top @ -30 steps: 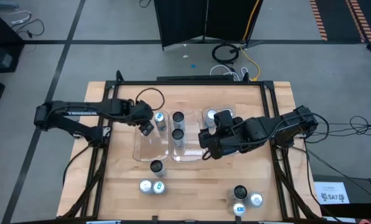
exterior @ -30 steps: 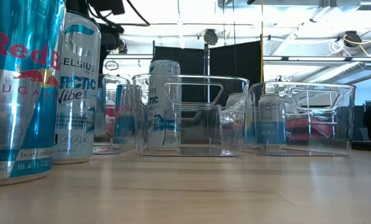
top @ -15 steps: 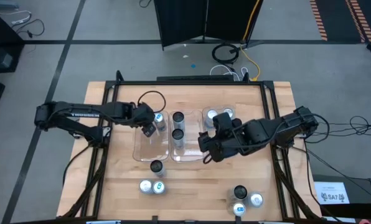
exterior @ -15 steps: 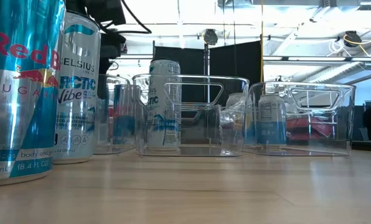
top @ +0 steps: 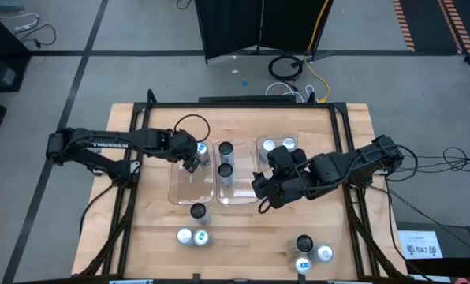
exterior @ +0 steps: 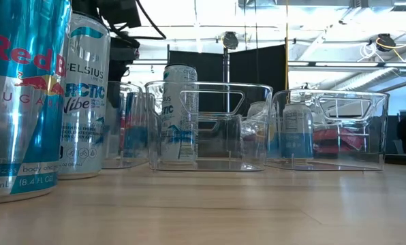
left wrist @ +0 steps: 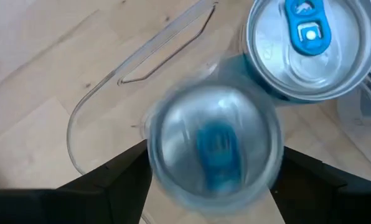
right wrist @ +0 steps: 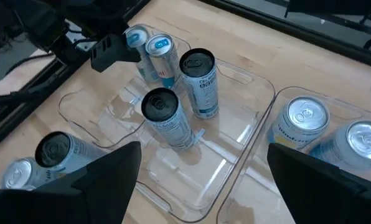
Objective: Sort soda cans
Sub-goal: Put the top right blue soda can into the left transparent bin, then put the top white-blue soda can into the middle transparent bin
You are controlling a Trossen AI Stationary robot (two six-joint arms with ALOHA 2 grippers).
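Note:
My left gripper (left wrist: 215, 158) hangs over the far end of the left clear tray (top: 186, 188), pointing steeply down. A soda can with a blue tab (left wrist: 213, 146) stands blurred between its spread fingers. A second blue-tabbed can (left wrist: 307, 43) stands in the tray next to it. Two dark-topped cans (right wrist: 198, 62) (right wrist: 159, 104) stand on the floor of the middle tray (top: 233, 194). Two silver-topped cans (right wrist: 305, 115) stand in the right tray. My right gripper (top: 263, 189) hovers open above the middle and right trays, holding nothing. My left gripper comes from above, one finger (left wrist: 126, 180) on each side of the blue-tabbed can's wall just below its rim (left wrist: 164, 186). Whether the fingers touch the can, I cannot tell. The can stands upright inside the left tray.
Loose cans stand on the table toward the near edge: one dark-topped (top: 198, 211), two blue-marked (top: 192, 236), and a group of three (top: 310, 254) at the near right. Two of them loom close in the low view (exterior: 19, 102). Bare wood lies between the groups.
My left gripper has sunk a little into the far end of the left tray with the blue-tabbed can between its fingers. My right gripper has stayed over the trays and rolled somewhat about its own pointing line.

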